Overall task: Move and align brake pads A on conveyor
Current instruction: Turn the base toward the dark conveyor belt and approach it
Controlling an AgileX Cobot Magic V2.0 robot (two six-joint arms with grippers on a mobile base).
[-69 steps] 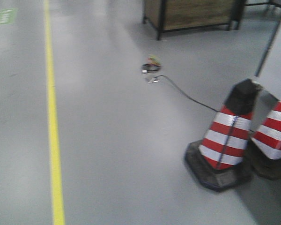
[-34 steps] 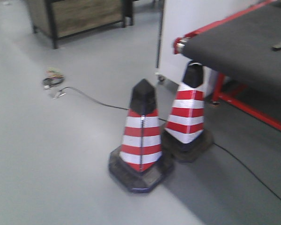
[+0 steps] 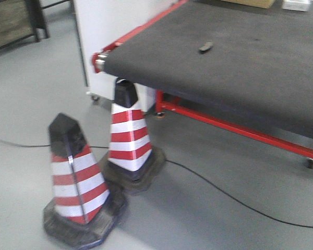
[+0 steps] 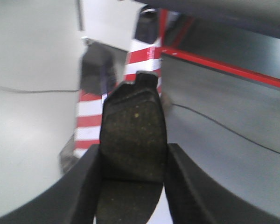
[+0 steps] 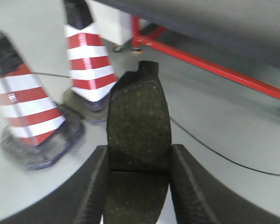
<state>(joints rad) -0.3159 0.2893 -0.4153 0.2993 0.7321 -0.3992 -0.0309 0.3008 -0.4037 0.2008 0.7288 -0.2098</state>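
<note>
My left gripper is shut on a brake pad, dark grey friction face with a groove, held above the floor. My right gripper is shut on another brake pad, also held over the floor. In the front view the conveyor, a wide charcoal belt with a red strip along its edge, stands at the upper right. One small dark pad lies on the belt. Neither gripper shows in the front view.
Two red-and-white cones stand on the grey floor by the conveyor's corner. A black cable runs across the floor. The red frame bar runs under the belt. A white panel stands behind.
The front view has swung right: the yellow floor line and cable coil are gone, the cones shifted left, and the conveyor now fills the upper right.
</note>
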